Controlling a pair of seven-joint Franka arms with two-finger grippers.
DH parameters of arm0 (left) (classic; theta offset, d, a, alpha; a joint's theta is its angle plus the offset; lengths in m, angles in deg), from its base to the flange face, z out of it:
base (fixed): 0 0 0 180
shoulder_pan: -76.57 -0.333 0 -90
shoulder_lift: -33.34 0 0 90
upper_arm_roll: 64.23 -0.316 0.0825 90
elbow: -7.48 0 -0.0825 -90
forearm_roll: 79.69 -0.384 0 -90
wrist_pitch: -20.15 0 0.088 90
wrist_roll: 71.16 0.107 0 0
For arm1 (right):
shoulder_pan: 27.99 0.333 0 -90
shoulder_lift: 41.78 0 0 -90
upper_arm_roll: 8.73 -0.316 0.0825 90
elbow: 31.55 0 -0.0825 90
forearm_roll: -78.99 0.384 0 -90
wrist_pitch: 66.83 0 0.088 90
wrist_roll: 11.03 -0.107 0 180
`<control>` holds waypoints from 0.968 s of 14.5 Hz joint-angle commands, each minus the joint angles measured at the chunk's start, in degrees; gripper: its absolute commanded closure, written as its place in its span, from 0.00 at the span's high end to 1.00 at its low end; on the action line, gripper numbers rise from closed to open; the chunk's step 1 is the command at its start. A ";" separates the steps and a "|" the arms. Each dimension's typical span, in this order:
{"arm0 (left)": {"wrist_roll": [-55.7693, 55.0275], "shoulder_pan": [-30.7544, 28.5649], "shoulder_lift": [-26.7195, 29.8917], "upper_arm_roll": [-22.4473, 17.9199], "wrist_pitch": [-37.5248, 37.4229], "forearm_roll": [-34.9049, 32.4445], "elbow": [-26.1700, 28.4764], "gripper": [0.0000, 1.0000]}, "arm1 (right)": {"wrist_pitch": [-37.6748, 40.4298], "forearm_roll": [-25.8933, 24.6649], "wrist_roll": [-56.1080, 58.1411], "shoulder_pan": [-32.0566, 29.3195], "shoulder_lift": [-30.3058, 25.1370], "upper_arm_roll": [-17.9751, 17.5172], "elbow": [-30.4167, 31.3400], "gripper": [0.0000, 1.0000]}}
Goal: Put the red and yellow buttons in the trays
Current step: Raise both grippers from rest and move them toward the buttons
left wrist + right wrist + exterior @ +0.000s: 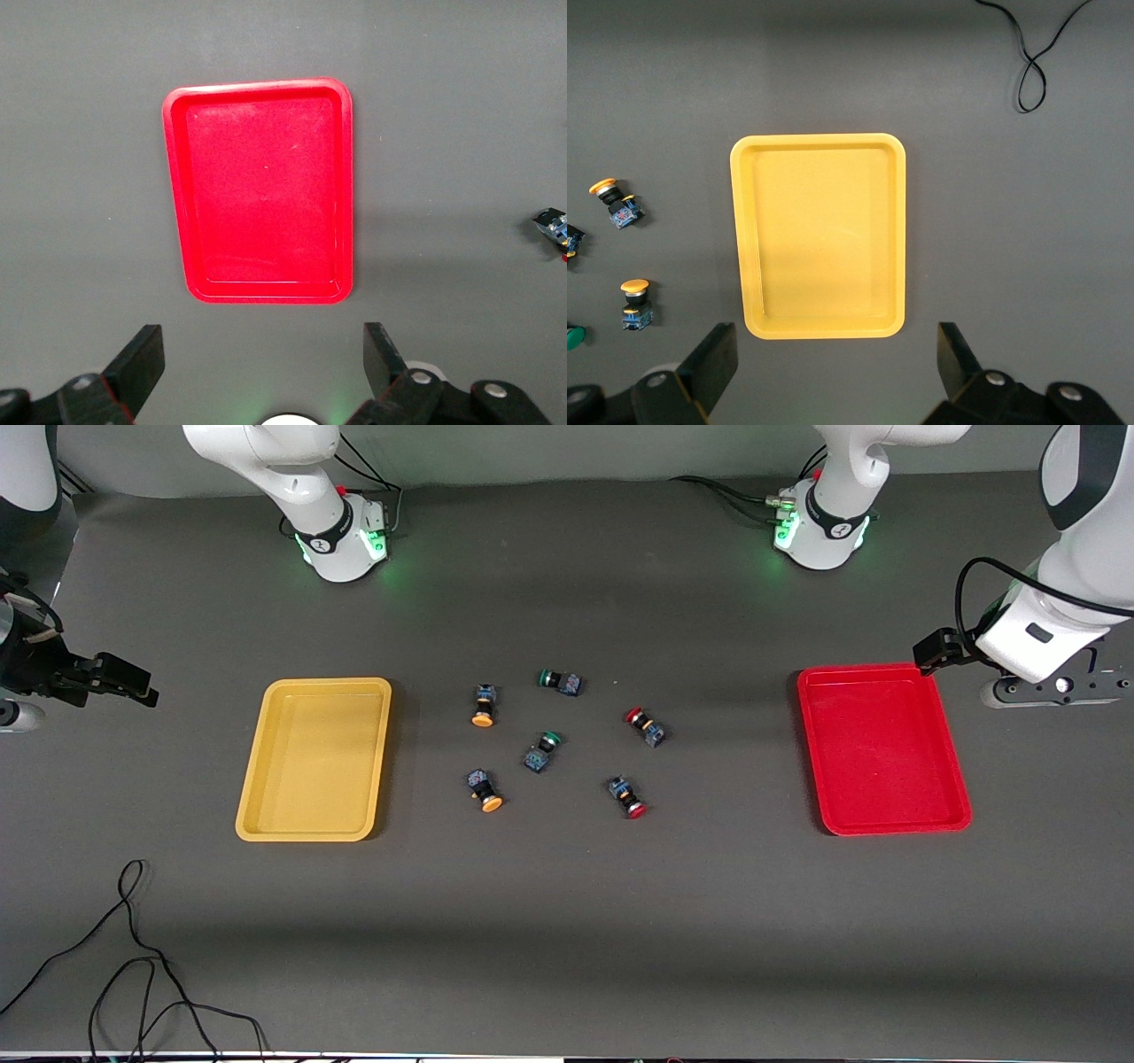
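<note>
Two yellow-capped buttons (484, 707) (485, 790) and two red-capped buttons (645, 725) (626, 796) lie loose on the mat mid-table, between the trays. The yellow tray (314, 758) lies toward the right arm's end and the red tray (881, 749) toward the left arm's end; nothing lies in either. My right gripper (835, 332) is open and holds nothing, up beside the yellow tray (819, 235), at the front view's edge (16, 711). My left gripper (261, 336) is open and holds nothing, up beside the red tray (261, 190), shown in the front view (1059, 688).
Two green-capped switches (558, 681) (541, 750) lie among the buttons. A loose black cable (133, 957) curls on the mat near the front camera, at the right arm's end. The arm bases (341, 540) (819, 531) stand along the table's edge.
</note>
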 commanded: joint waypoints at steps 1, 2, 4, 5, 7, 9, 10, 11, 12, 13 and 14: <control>0.29 0.64 0.66 -0.34 -0.84 -0.01 0.50 1.00 | 0.92 -0.53 1.37 -0.71 0.51 -0.46 -1.03 1.00; 0.29 0.64 0.57 -0.34 -0.85 -0.10 0.50 1.00 | 0.92 -0.53 0.85 -0.71 0.60 -0.46 -1.12 1.00; 0.20 0.73 0.57 -0.34 -0.85 -0.10 0.50 1.00 | 0.92 -0.53 0.40 -0.62 0.69 -0.64 -1.12 1.00; 0.20 0.73 0.57 -0.34 -0.85 -0.01 0.50 1.00 | 1.00 -0.53 0.32 -0.53 0.60 -0.72 -0.77 1.00; 0.28 0.73 0.57 -0.25 -0.94 -0.01 0.50 1.00 | 1.09 -0.36 -0.12 0.52 -0.10 -0.73 0.72 1.00; 0.29 0.82 0.57 -0.25 -0.94 -0.01 0.50 1.00 | 1.09 2.61 -5.36 1.92 -1.59 -0.81 3.35 1.00; 0.29 0.90 0.57 -0.25 -0.94 -0.01 0.50 1.00 | 0.48 3.93 -8.44 4.02 -2.64 -0.73 5.19 1.00; 0.29 0.90 0.57 -0.25 -0.94 -0.10 0.50 1.00 | -0.66 4.21 -12.22 6.21 -3.70 -0.73 7.21 1.00; 0.29 0.90 0.57 -0.25 -0.94 -0.01 0.50 1.00 | -3.02 4.21 -17.13 9.54 -4.84 -0.73 9.75 1.00; 0.29 0.90 0.57 -0.25 -0.85 -0.01 0.50 1.00 | -5.48 4.21 -21.79 13.14 -5.81 -0.73 12.56 1.00; 0.29 0.90 0.57 -0.25 -0.85 -0.01 0.50 1.00 | -7.85 4.21 -26.27 16.83 -6.69 -0.73 15.29 1.00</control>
